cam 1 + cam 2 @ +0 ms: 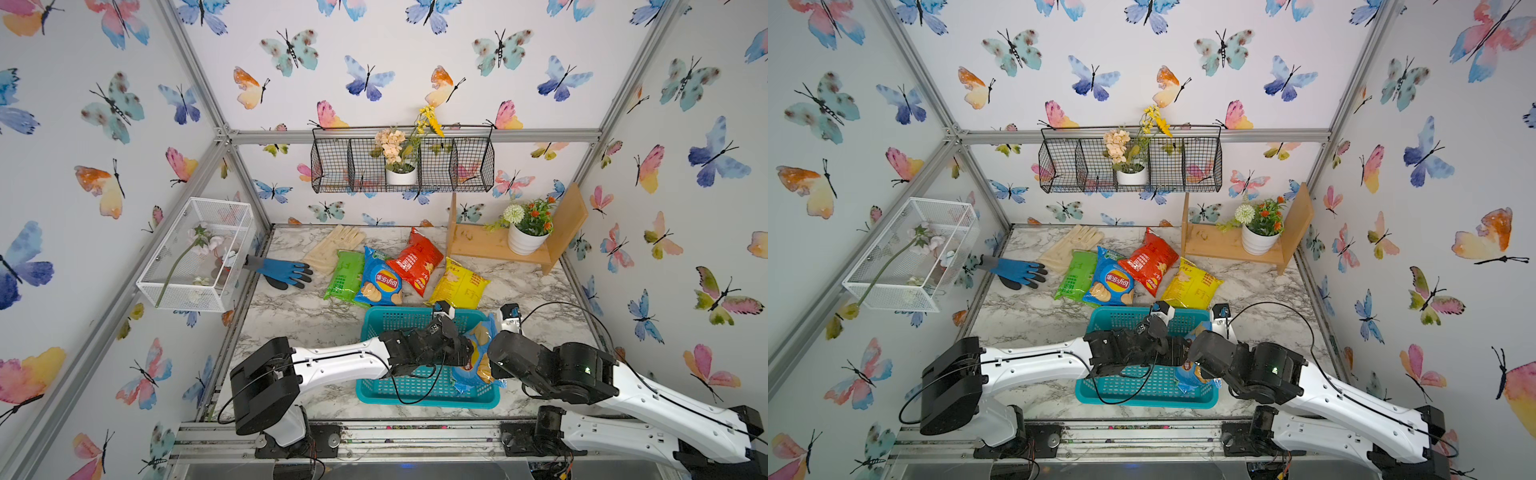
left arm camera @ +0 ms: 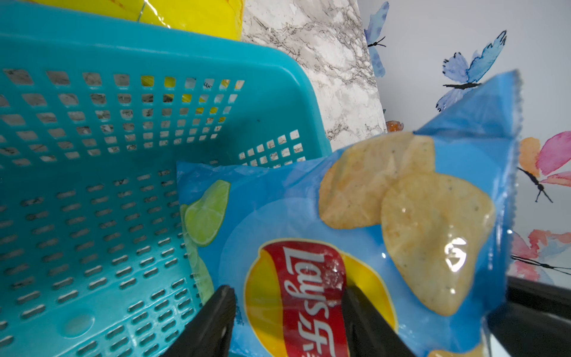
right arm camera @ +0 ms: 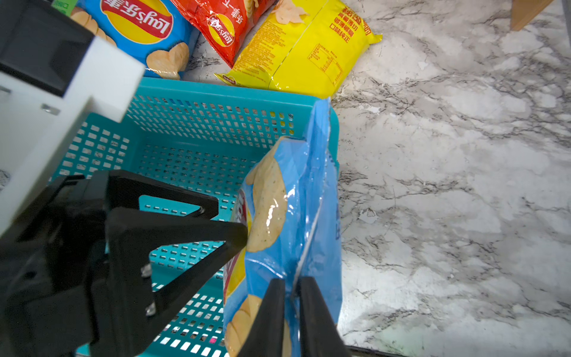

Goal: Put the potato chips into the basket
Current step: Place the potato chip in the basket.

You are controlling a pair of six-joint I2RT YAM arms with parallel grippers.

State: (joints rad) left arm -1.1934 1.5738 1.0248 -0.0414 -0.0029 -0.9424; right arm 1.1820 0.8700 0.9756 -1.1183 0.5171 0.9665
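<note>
My right hand pinches the light blue bag, upright against the teal basket's right wall. My left hand gapes at its front. Beyond lie green, dark blue, red, yellow bags on the surface.

One chip bag on edge at basket's right wall, four bags behind basket

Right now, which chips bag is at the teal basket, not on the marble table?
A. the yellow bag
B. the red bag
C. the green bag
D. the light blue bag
D: the light blue bag stands against the inside of the teal basket wall, while the other bags lie on the table behind it.
</note>
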